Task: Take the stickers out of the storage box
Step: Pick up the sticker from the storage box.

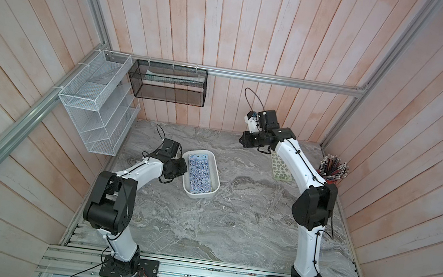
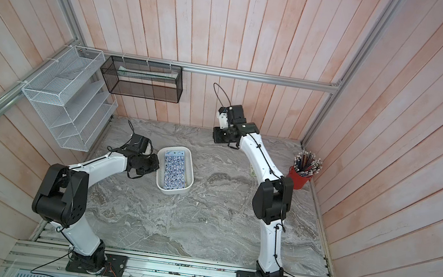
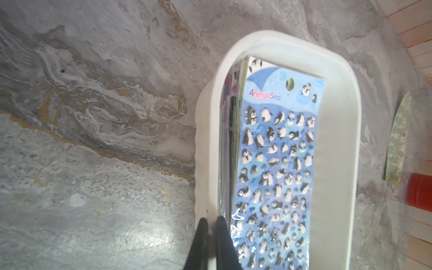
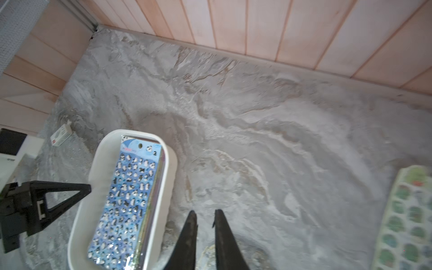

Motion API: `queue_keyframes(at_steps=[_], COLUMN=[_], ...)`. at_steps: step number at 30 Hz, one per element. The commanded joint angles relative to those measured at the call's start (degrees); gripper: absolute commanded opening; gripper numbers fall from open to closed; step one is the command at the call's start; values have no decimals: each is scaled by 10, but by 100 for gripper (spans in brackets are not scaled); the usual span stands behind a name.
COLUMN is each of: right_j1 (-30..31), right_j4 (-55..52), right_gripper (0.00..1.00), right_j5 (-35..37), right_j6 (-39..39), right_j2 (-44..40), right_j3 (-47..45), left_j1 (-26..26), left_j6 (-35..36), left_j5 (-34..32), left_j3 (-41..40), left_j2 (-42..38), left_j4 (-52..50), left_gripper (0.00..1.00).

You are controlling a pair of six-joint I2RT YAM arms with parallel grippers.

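The white storage box (image 1: 197, 195) (image 2: 173, 191) lies left of centre on the marble table. In it is a stack of stickers (image 1: 199, 176) (image 2: 175, 172); the top sheet is blue with penguins (image 3: 275, 163) (image 4: 126, 198). My left gripper (image 3: 211, 223) (image 1: 180, 168) is shut on the box's left wall (image 3: 336, 140), one finger inside and one outside. My right gripper (image 4: 203, 214) (image 1: 244, 142) hangs high over the back of the table, right of the box (image 4: 168, 177). Its fingers stand slightly apart and hold nothing. One green sticker sheet (image 1: 281, 169) (image 4: 406, 217) lies flat on the table at the right.
A red cup of pencils (image 1: 334, 171) (image 2: 303, 172) stands by the right wall, beside the green sheet. A white wire-mesh rack (image 1: 97, 105) and a black mesh basket (image 1: 167, 83) hang on the back-left walls. A small white packet (image 4: 60, 135) lies behind the left arm.
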Motion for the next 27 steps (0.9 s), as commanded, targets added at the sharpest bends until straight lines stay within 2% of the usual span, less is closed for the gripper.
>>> queue_keyframes(at_steps=[1, 6, 10, 14, 23, 27], right_j1=[32, 82, 102, 122, 147, 153], right_j4=[44, 77, 86, 92, 68, 55], right_gripper=[11, 6, 5, 15, 14, 19], right_j5=[-6, 0, 8, 22, 68, 85], right_j6=[35, 54, 65, 69, 64, 59], right_j2=[3, 20, 38, 58, 111, 129], right_j3=[-30, -71, -82, -83, -44, -28], left_j1=[5, 4, 6, 6, 6, 6], left_j6=[-6, -6, -6, -8, -10, -10], left_j5=[3, 3, 0, 0, 0, 2], left_j3=[-11, -8, -8, -9, -13, -14], left_j2=[-12, -6, -4, -2, -3, -2], left_j4=[1, 2, 2, 2, 5, 6], left_gripper=[0, 0, 0, 0, 0, 0])
